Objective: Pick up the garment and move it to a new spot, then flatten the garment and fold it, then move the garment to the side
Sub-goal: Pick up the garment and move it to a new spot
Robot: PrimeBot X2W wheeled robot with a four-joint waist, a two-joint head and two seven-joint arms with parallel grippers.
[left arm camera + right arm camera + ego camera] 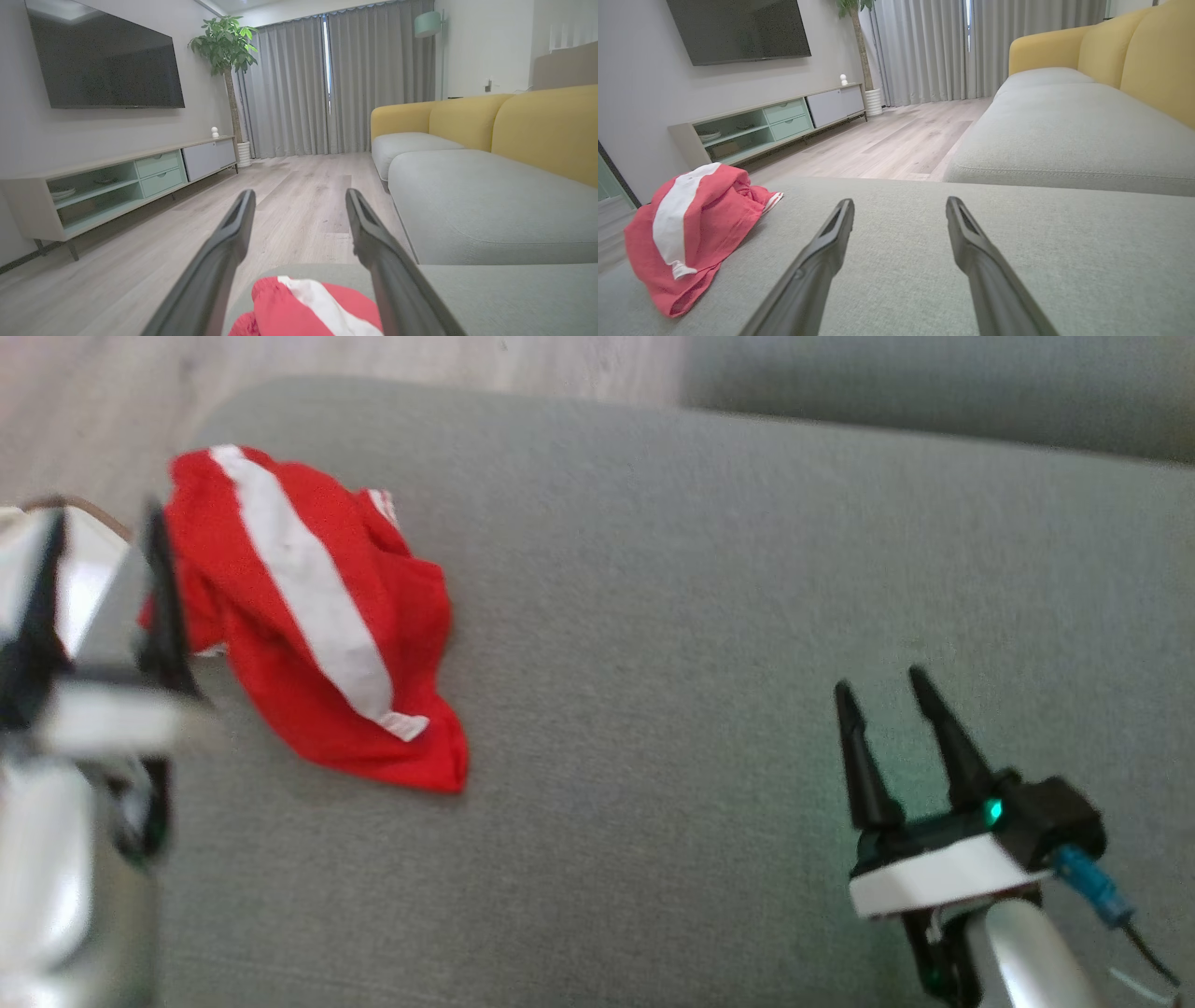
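Note:
The garment [308, 616] is red with a broad white stripe and lies crumpled near the left end of a grey seat cushion [700, 597]. My left gripper [105, 523] is blurred at the left edge, right beside the garment, one dark finger against its left side. In the left wrist view the left gripper [300, 193] stands open above the garment [303, 308], which lies low between the fingers. My right gripper [882, 689] hovers open and empty over bare cushion at the lower right, far from the cloth. From the right gripper [900, 202] the garment [691, 224] lies far left.
The cushion's left and far edges drop to a wood floor [299, 186]. Another grey seat [1064, 130] with yellow backrests [546, 130] adjoins at the far right. A low TV cabinet [121, 182], a wall screen and a potted plant [226, 51] stand across the room.

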